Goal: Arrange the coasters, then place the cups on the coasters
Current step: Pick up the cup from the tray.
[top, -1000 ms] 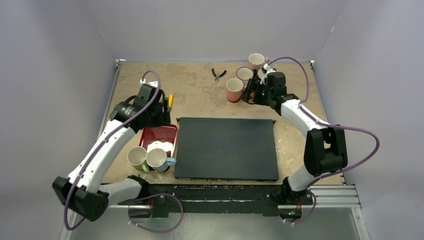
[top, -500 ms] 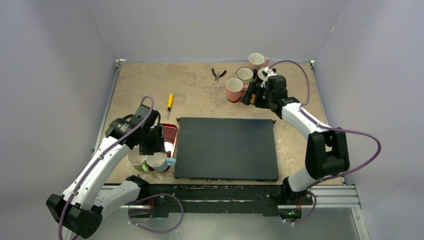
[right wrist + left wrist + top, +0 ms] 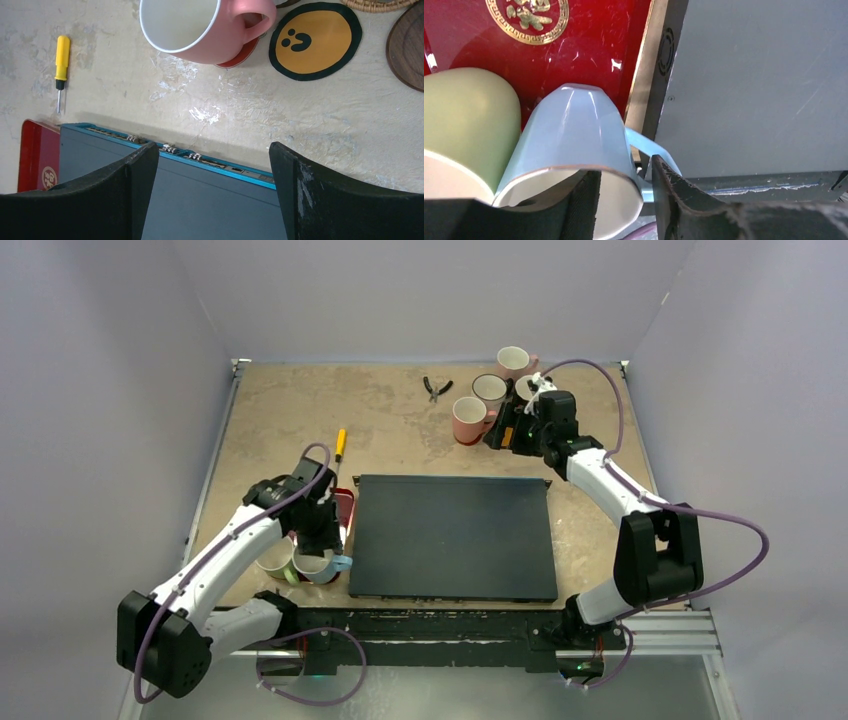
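top view, left: left pincer point(image 3: 322, 545) directly over the light blue cup point(image 3: 318, 568) at the near-left of the counter point(image 3: 390, 430); handle points toward the black metal box; left arm far nearer
top view, right: right pincer point(image 3: 503, 430) beside the salmon cup point(image 3: 467, 420), far side
left wrist: jaws half-narrowed astride the light blue cup's rim, one finger inside, one by the handle; gap showing, not clamped; glossy glaze, tapered wall; touches the light green cup point(image 3: 469, 115)
right wrist: jaws wide, empty; salmon cup on the red coaster point(image 3: 242, 56); yellow coaster point(image 3: 315, 40) bare, flat
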Controlling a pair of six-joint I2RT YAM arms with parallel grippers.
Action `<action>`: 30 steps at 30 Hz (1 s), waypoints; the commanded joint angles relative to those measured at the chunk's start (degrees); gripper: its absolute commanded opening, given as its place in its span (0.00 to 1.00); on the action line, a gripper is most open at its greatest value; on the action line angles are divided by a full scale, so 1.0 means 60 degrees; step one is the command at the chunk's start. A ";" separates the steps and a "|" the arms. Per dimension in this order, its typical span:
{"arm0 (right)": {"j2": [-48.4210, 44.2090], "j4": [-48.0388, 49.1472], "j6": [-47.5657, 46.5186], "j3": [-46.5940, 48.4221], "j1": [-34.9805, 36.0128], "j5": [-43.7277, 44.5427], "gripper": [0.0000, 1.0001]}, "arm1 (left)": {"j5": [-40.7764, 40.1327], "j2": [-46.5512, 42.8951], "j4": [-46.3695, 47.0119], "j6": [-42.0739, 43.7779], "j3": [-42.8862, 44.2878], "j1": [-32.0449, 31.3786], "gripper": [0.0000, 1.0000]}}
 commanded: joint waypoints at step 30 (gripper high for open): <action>-0.1239 0.1679 0.0625 -0.0079 0.2026 0.0246 0.87 | -0.2209 0.1839 0.5319 -0.3342 0.2624 -0.0016 0.00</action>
